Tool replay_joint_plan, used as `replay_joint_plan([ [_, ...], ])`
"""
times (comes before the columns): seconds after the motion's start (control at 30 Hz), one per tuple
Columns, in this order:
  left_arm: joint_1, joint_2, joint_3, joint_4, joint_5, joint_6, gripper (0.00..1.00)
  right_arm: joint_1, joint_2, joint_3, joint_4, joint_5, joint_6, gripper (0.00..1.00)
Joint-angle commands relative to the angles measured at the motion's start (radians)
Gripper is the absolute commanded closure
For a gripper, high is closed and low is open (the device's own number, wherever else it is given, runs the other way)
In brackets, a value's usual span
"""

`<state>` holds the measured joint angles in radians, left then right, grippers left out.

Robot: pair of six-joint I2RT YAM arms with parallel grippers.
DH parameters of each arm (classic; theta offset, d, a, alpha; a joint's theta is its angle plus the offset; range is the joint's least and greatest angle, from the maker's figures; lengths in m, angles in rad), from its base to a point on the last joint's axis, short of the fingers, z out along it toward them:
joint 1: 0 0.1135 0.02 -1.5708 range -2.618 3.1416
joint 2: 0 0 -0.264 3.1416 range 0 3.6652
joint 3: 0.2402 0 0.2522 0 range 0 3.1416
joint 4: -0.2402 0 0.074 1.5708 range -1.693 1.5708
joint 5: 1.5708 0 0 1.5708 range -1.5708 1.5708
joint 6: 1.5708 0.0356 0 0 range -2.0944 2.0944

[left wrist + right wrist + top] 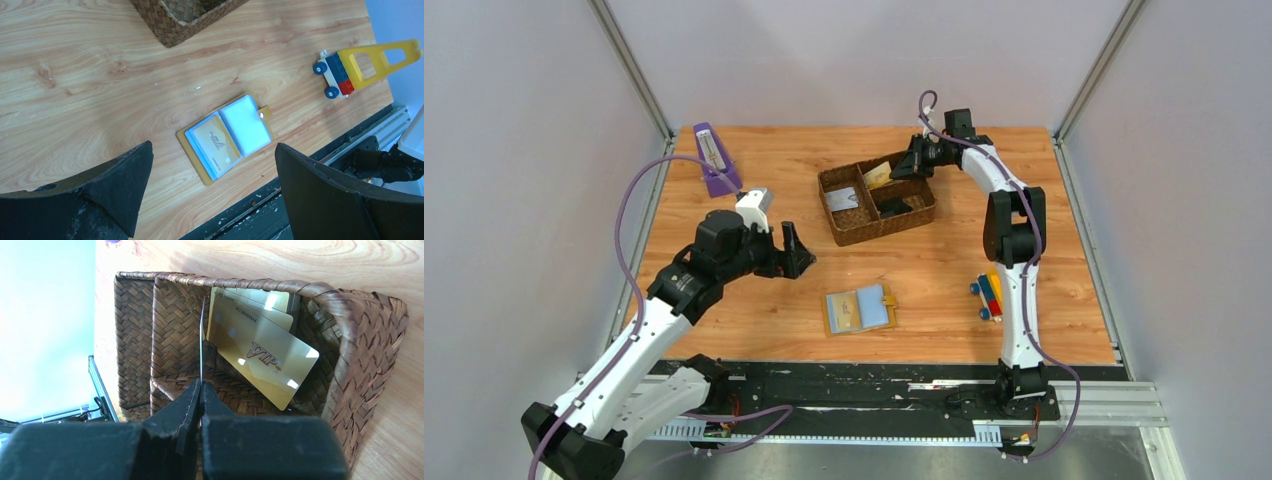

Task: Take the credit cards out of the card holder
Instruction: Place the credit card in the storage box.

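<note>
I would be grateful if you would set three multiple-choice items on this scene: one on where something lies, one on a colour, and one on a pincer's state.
1. Where does the open card holder lie?
A. on the bare table, nearer the arms than the woven tray
B. inside the tray
C. hanging off the table's edge

2. What colour is the pocketed card in the holder?
A. red
B. gold
C. black

3. How is the right pincer?
A. wide open
B. shut on a thin card at the tray
C. shut on the card holder

Answers: 1 A, the top view shows it flat on the wood, apart from the tray; 2 B, the left wrist view shows a gold face; 3 B, its fingers pinch a card seen edge-on.
</note>
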<state>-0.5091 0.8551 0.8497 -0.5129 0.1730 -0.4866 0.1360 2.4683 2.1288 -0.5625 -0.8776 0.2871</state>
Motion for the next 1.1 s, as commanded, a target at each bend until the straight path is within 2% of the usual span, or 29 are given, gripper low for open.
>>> replay_joint_plan([
  [0.0,0.003,0.01,0.01,0.053,-0.016,0.021,0.0,-0.004,0.037,0.053,0.006,-0.009,0.0,0.96],
  [0.43,0.003,0.029,0.003,0.072,-0.016,0.009,0.0,-0.002,0.073,0.116,-0.006,0.039,0.019,0.89],
  [1.0,0.003,0.021,-0.013,0.083,0.011,-0.026,0.0,0.004,0.002,0.102,-0.005,0.124,0.046,0.73],
  [1.07,0.003,0.03,-0.011,0.079,0.036,-0.028,0.0,0.004,-0.013,0.101,-0.006,0.133,0.055,0.68],
])
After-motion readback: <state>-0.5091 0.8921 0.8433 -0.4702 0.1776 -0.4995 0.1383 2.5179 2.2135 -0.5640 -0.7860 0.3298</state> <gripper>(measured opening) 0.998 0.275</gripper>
